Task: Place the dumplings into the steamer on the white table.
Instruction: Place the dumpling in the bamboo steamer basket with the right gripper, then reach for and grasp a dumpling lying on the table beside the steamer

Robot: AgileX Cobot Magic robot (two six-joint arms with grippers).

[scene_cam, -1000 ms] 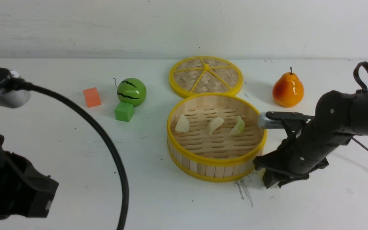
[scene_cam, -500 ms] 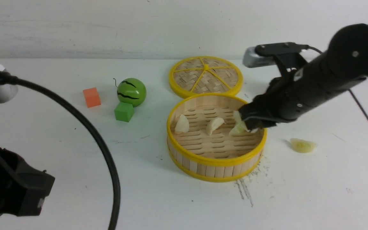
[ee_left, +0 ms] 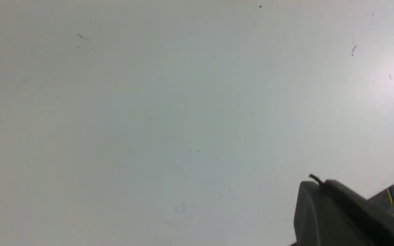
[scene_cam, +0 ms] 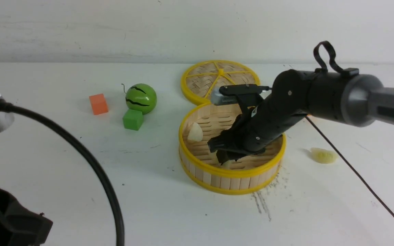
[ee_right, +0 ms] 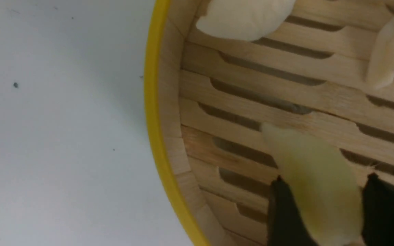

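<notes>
Hovering right gripper [scene_cam: 225,158] inside steamer [scene_cam: 231,181], frame centre | pale green dumpling [ee_right: 316,184] between its fingers [ee_right: 286,218], clamped or loose: cannot tell | yellowish dumpling [scene_cam: 324,155] on white table [scene_cam: 320,205], right

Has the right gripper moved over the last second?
Yes. The right gripper went from the table at the steamer's right side to inside the steamer, near its front wall.

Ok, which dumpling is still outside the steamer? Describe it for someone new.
Find the yellow-rimmed bamboo steamer mid-table. To its right, on the white table, lies a small pale greenish dumpling. It alone lies outside the steamer.
</notes>
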